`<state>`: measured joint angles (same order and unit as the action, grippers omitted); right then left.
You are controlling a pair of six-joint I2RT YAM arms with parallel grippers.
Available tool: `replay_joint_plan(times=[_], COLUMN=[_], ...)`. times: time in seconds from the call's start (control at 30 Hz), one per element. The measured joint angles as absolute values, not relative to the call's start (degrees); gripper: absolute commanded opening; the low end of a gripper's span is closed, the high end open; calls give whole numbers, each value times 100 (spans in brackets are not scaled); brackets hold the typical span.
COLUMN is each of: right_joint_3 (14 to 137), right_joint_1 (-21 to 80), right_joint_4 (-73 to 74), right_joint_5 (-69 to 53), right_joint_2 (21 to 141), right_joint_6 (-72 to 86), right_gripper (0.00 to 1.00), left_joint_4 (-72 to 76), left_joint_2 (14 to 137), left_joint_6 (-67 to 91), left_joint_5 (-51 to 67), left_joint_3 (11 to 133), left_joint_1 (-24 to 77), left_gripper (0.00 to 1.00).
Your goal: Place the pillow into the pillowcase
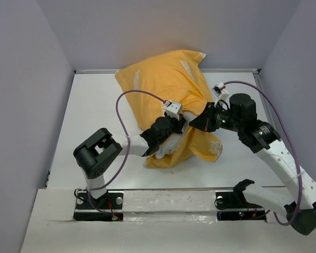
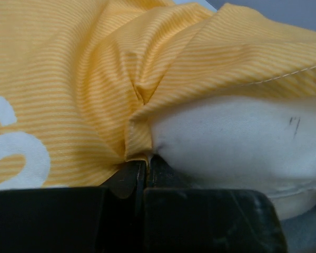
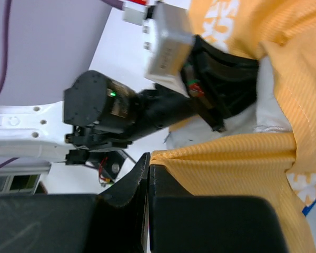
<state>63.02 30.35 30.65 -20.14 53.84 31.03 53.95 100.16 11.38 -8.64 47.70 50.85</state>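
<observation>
My left gripper (image 2: 146,171) is pressed together on the hem of the thin orange-yellow striped fabric pillowcase (image 2: 68,68), and my right gripper (image 3: 148,166) pinches that hem too. The plump white pillow (image 2: 237,137) bulges from the mouth, mid-frame from above on the white counter (image 1: 95,105). I'd draw both pinches evenly toward the frame's bottom, hem taut, covering the bare corner

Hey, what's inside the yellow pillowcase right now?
The white pillow sticks out at the open near end of the pillowcase. Beyond that the fabric bulges, but it hides how far in the pillow reaches.
</observation>
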Motion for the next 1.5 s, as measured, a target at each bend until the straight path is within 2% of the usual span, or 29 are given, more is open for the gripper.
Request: replay_joint_plan(times=[0.1,0.2,0.37,0.53,0.7,0.83,1.03,1.13,1.23,1.3,1.33,1.37,1.4,1.43,1.5], right_joint_3=[6558,6724,6849,6132,6401,6720,6683,5763,5028,4652,4595,4591,4591,4591,4591], right_joint_1=[3017,2987,2989,3048,3030,2998,3000,3022,3041,3046,3046,3046,3046,3046,3044], right_joint_4=[3011,3087,3450,3404,3465,3701,3673,3153,2891,2891,2888,2893,2842,2801,2764], right_joint_5=[-2609,-2646,-1778,-279,-270,-478,-471,222,930,1369,1498,1577,1695,1782,1898], right_joint_2=[5861,5951,5605,4845,4687,4814,4768,4506,4401,4316,4281,4265,4244,4235,4294], right_joint_6=[3129,3063,2716,2685,2475,2213,2078,2268,2429,2460,2464,2467,2464,2460,2467], right_gripper=[0,0,0,0,0,0,0,0,0,3,7,8,12,15,28], left_joint_4=[5321,5256,5352,5133,4943,5262,5461,5186,4803,4576,4477,4405,4342,4303,4119], left_joint_2=[10300,10604,10136,9491,10573,10991,10783,10206,9662,9402,9306,9227,9150,9072,8685], left_joint_6=[1087,1081,1452,1863,2010,2228,2585,2764,2902,2969,2965,2987,3079,3048,3100], left_joint_5=[-952,-978,-585,-38,14,3,209,346,541,631,679,740,829,884,998], left_joint_3=[4939,5214,4821,4547,5426,5551,5312,4941,4711,4637,4633,4633,4624,4602,4418], left_joint_1=[5170,5172,5100,5107,5201,5234,5223,5203,5231,5236,5229,5227,5221,5210,5203], left_gripper=[0,0,0,0,0,0,0,0,19,42,65,73,96,99,99])
